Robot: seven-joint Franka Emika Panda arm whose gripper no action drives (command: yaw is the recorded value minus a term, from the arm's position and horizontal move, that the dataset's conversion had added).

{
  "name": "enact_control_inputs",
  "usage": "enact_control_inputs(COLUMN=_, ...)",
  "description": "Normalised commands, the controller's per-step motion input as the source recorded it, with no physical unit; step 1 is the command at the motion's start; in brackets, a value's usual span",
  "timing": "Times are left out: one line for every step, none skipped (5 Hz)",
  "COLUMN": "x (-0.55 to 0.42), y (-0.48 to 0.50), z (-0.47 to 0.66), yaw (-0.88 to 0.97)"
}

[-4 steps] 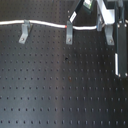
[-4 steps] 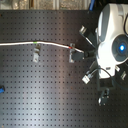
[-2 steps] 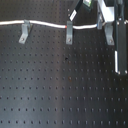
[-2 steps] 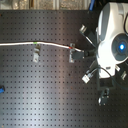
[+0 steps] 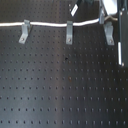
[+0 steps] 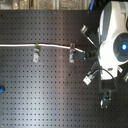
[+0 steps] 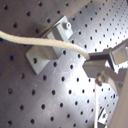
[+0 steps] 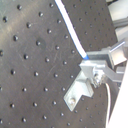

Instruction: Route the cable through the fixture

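The white cable (image 5: 45,23) comes in from the first exterior view's left and lies across the tops of two grey fixture clips (image 5: 24,31) (image 5: 69,32). A third clip (image 5: 109,33) stands just under my gripper (image 5: 102,17). In the second exterior view the cable (image 6: 55,46) crosses two clips (image 6: 36,53) (image 6: 73,53) and ends beside the arm. In the first wrist view the cable (image 7: 30,44) runs straight into my gripper (image 7: 92,61), which is shut on it. In the second wrist view the cable (image 8: 70,27) passes over a clip (image 8: 80,87) away from the fingertips (image 8: 107,56).
All of this sits on a black perforated board (image 5: 60,85). The arm's white body (image 6: 112,40) hides the second exterior view's right, with dark hoses (image 6: 92,50) around it. A small blue object (image 6: 2,90) lies at that view's left edge.
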Motion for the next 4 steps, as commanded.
enact_control_inputs(x=0.042, y=0.006, z=-0.33, yaw=0.07)
enact_control_inputs(x=0.002, y=0.002, z=-0.18, yaw=0.29)
enact_control_inputs(x=-0.021, y=0.002, z=-0.16, yaw=0.6)
enact_control_inputs(x=-0.071, y=0.008, z=-0.27, yaw=0.71)
